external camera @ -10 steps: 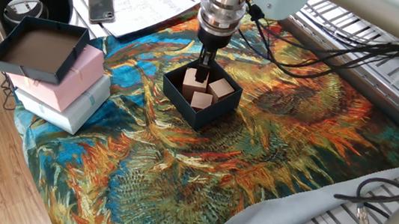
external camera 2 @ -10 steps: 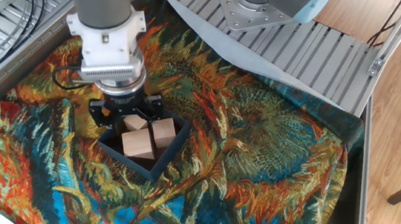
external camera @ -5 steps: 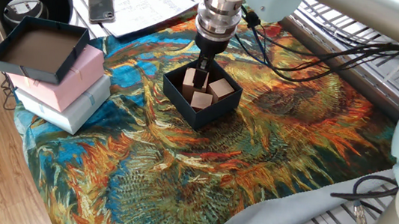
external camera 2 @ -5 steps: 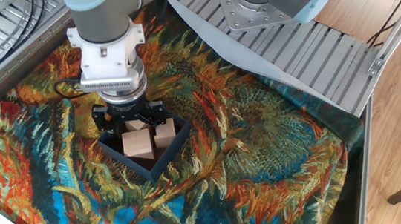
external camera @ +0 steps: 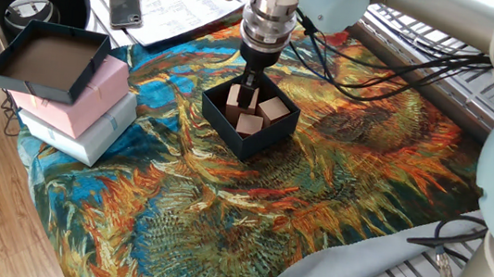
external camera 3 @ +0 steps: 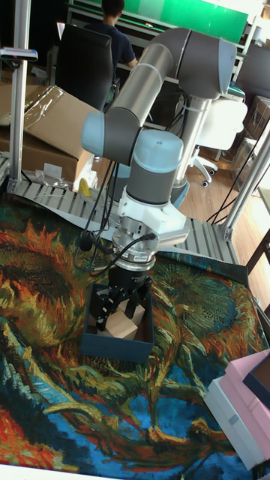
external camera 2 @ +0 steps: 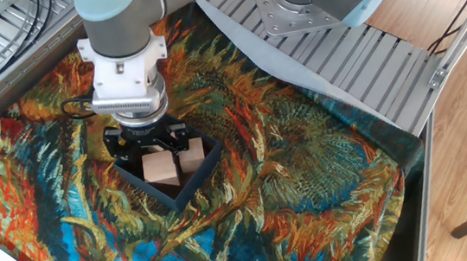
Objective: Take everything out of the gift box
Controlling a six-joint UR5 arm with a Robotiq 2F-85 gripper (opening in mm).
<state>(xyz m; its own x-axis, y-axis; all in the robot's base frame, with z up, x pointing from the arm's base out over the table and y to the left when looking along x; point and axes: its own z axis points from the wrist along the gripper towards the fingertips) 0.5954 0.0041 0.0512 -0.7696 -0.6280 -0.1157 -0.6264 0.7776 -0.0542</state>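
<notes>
One sunflower-print cloth [external camera: 221,201] covers the surface, with the navy gift box [external camera: 272,134] on it near its middle. Directly above, the claw [external camera: 248,91] reaches into the box, fingers open at one wooden cube [external camera: 244,94]; two more cubes [external camera: 263,116] lie on the floor beside it.

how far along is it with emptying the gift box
Done: nothing looks finished, since no cube lies on the cloth outside the gift box.

In hand: the claw is down inside the box at the rear cube, fingers open, though its jaws are partly hidden.

Left: all three cubes, including the front two, are not yet out.
</notes>
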